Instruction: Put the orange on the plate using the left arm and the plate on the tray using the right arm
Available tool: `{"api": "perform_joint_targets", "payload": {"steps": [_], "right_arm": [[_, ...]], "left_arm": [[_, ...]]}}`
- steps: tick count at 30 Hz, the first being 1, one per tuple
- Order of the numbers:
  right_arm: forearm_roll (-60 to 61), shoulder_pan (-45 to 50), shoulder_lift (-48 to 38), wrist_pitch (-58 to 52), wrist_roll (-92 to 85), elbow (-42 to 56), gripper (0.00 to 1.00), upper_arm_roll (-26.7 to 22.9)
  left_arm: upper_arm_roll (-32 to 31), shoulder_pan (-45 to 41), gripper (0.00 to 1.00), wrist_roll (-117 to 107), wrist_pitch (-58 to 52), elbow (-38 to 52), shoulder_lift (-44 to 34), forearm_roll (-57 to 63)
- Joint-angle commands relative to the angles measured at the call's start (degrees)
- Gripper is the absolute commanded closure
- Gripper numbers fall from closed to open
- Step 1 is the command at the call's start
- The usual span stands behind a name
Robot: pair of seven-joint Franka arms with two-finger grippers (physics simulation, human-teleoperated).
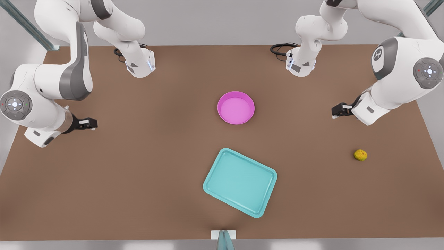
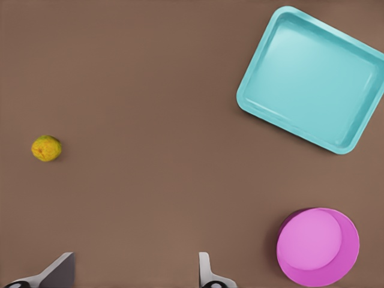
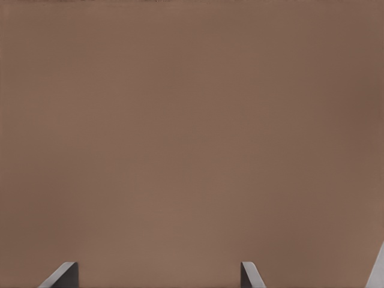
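Note:
The small yellow-orange orange (image 1: 360, 155) (image 2: 46, 148) lies alone on the brown table at the front view's right. A pink plate (image 1: 236, 107) (image 2: 318, 246) sits empty near the table's middle. Nearer the front edge lies the teal tray (image 1: 240, 182) (image 2: 312, 78), turned at an angle and empty. My left gripper (image 1: 334, 111) (image 2: 133, 273) hovers at the front view's right, above and behind the orange, open and holding nothing. My right gripper (image 1: 93, 123) (image 3: 156, 275) hangs over bare table at the front view's left, open as well, far from the plate.
Both arm bases stand at the table's back edge, each with a black cable (image 1: 282, 48) beside it. A small white block with a grey post (image 1: 223, 236) sits at the middle of the front edge. Bare brown table (image 1: 138, 180) separates the objects.

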Motion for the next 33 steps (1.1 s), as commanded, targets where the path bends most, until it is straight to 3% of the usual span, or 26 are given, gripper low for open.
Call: {"api": "perform_joint_targets", "payload": {"steps": [1, 4, 6, 8, 10, 13, 33], "right_arm": [[-0.03, 0.11, -0.06, 1.91, -2.85, 0.00, 0.00, 0.01], [-0.03, 0.03, -0.42, 2.61, -2.76, -0.53, 0.00, 0.01], [-0.03, -0.06, -0.59, 2.70, -2.59, -1.06, 0.00, 0.01], [-0.82, -0.06, -1.12, 2.00, -1.80, -0.36, 0.00, -0.17], [-0.91, -0.85, -0.85, 1.91, -1.71, 1.05, 0.00, -0.52], [-0.83, -0.85, -0.68, 1.82, -1.44, 1.05, 0.00, -0.43], [-0.30, -0.68, -0.33, 1.82, -1.27, 1.05, 0.00, -0.35]], "left_arm": [[0.12, 0.08, 0.00, -2.20, 0.35, 0.06, 0.06, 0.05], [0.29, 4.20, 0.00, -3.07, 3.16, -4.24, 6.56, 0.31], [0.29, 12.46, 0.00, -0.71, 16.60, -6.45, 14.11, 0.14], [0.29, 19.41, 0.00, 17.31, 24.69, -6.71, 19.30, 0.31], [1.43, 20.73, 0.00, 18.72, 37.17, -11.72, 20.97, 0.75], [2.58, 22.22, 0.00, 20.30, 44.21, -11.81, 25.28, 0.93], [2.49, 23.28, 0.00, 19.51, 46.23, -14.27, 32.49, 0.23]]}}
